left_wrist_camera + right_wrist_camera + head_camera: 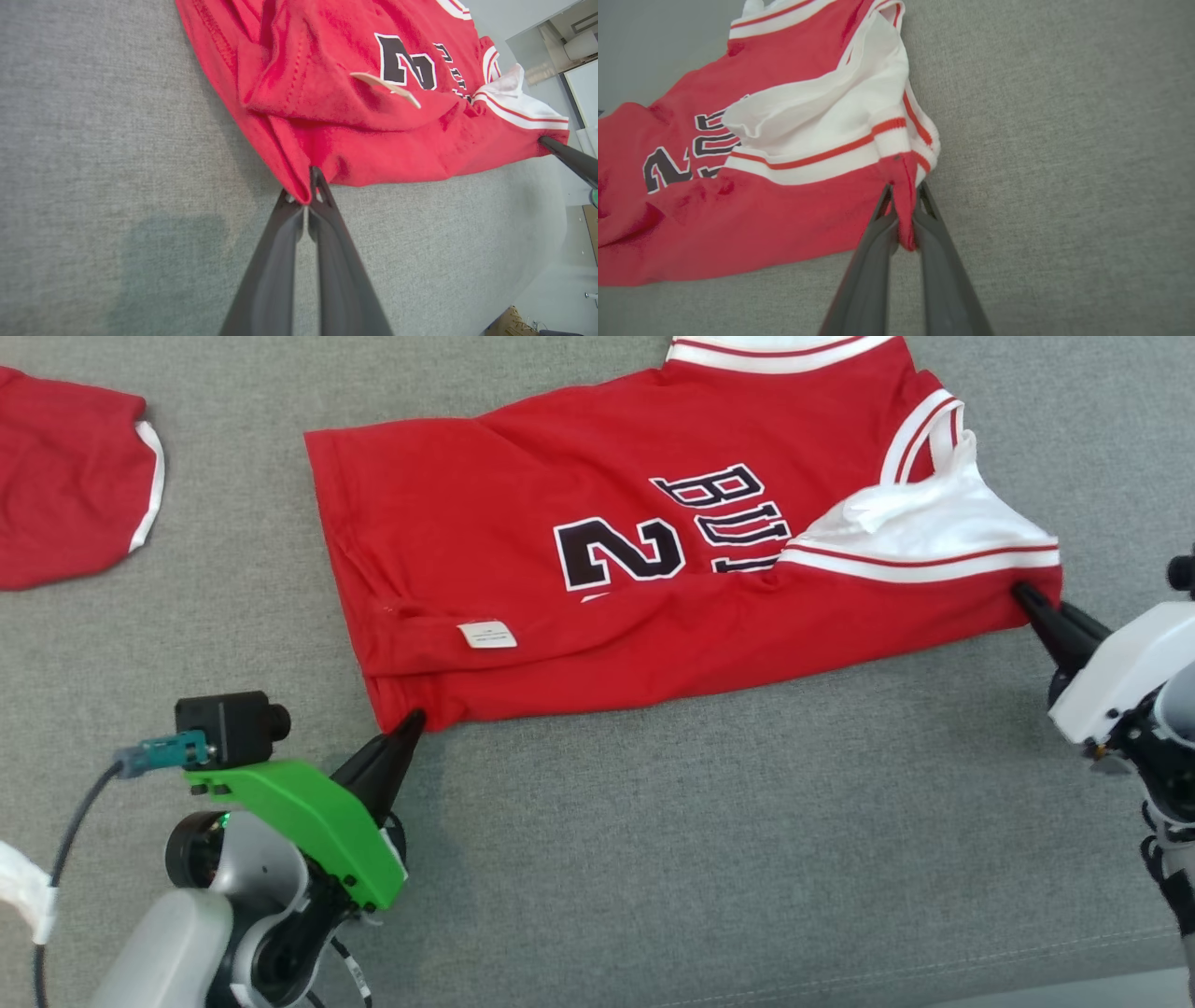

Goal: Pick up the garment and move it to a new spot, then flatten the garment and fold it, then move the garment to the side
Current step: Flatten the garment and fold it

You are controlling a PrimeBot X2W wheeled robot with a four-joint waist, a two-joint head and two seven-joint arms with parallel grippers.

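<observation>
A grey fabric-covered worktop (653, 859) is seen, with a red jersey (523, 569) lying on it and gripped at two corners.

The jersey is spread out with its near edge doubled over on itself, and its white sleeve, joined at a white-and-red trim, is folded over onto the jersey. A black number 2 (621, 553) and part of some black lettering are printed on the jersey, and a small white label (486, 634) is sewn near its hem. The left pincer (411, 721) is closed tight on the jersey's near hem corner, where a fold of red cloth is nipped between the fingertips. The right pincer (1022, 590) is closed on the jersey's shoulder corner, just under the trim, with cloth bunched between its fingers. A second red garment (65, 476) with white edging is laid well apart from the jersey, beyond its hem end.
</observation>
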